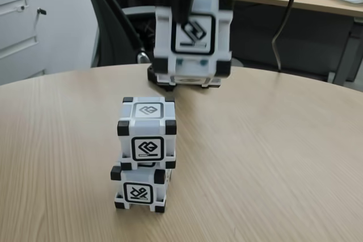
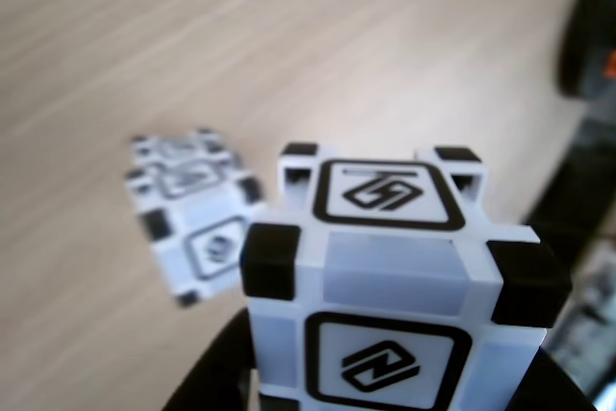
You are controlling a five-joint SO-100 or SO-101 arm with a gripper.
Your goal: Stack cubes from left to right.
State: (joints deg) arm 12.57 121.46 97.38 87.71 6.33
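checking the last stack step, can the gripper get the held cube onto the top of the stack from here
Probably yes. The gripper holds the third cube in the air, above and behind the stack. The top cube has a bare upper face, and nothing stands between them on the table.

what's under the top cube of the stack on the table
Another cube sits directly beneath the top cube, slightly offset to the left in the fixed view, resting on the wooden table. Its upper face is covered. The third cube hangs higher up, carried by the tool.
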